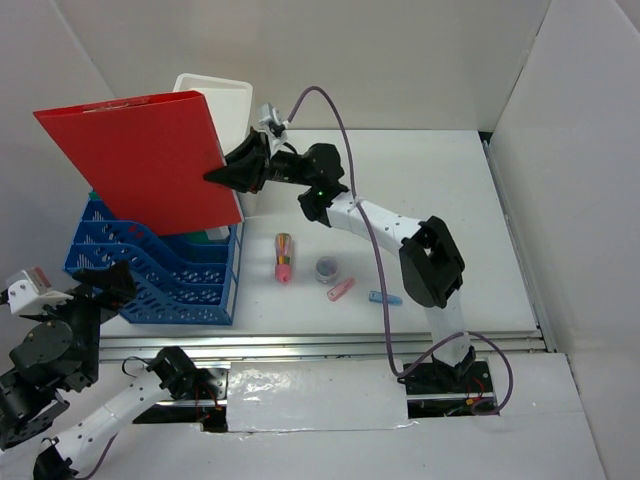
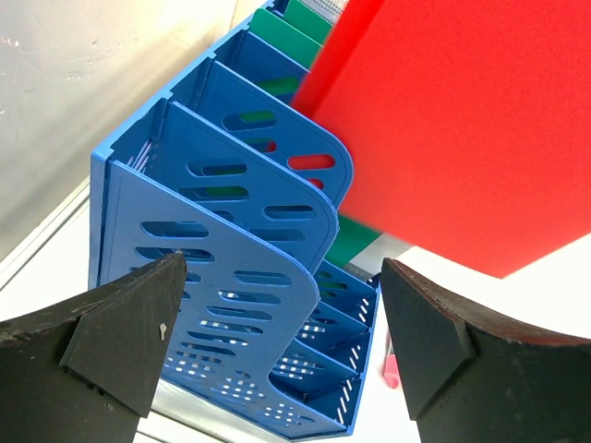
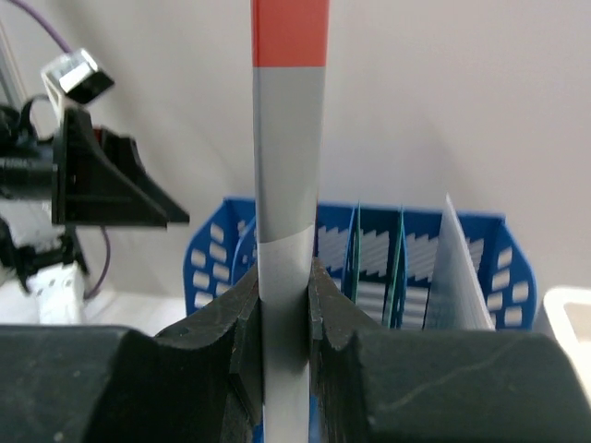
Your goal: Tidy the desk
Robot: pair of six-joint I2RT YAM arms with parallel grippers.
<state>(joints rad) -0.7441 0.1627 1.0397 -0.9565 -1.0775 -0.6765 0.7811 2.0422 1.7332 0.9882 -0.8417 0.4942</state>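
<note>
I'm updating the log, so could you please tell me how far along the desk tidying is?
Done: green folders stand in the blue rack. In hand: the right gripper holds the red folder above it. Remaining: four small items on the desk; left gripper open.

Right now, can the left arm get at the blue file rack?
Probably yes. The left gripper stands open right beside the blue file rack with nothing between them. The red folder in the right gripper hangs over the rack's far slots, away from the near end.
</note>
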